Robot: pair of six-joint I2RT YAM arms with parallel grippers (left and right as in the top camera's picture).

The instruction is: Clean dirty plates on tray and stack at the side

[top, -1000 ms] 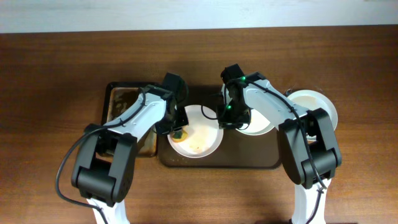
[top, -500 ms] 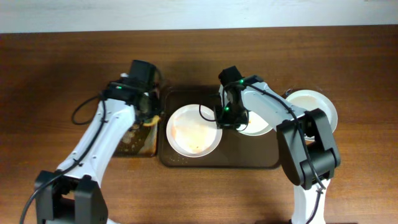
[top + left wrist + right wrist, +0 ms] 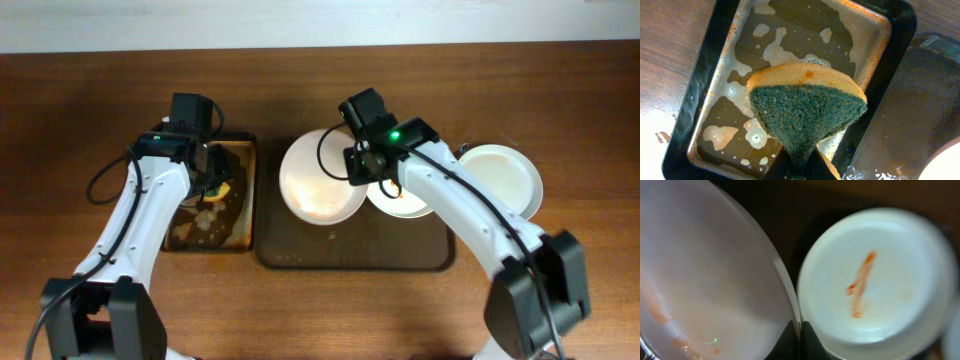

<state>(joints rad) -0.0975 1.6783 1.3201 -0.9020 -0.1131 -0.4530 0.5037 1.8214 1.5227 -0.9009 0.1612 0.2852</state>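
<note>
While both arms reach over the wooden table [image 3: 80,100], the tray [image 3: 350,255] lies below the right gripper [image 3: 800,335], and the narrow soapy tray [image 3: 701,75], foam patches on brownish water, sits straight under the left gripper [image 3: 796,162]. Right jaws are clamped on the rim of one dirty plate [image 3: 318,180]: the rim runs up between the fingers, the plate spreads off to the wrist view's left of them with faint orange smears, and it overlaps the tray's far edge in overhead. Second dirty plate [image 3: 870,280], orange streak at centre, lies flat on the tray just beside those jaws. Third plate [image 3: 505,178] is further out past them, by the tray's right end. Left jaws pinch a sponge [image 3: 807,100], green scrub face to camera, orange back.
</note>
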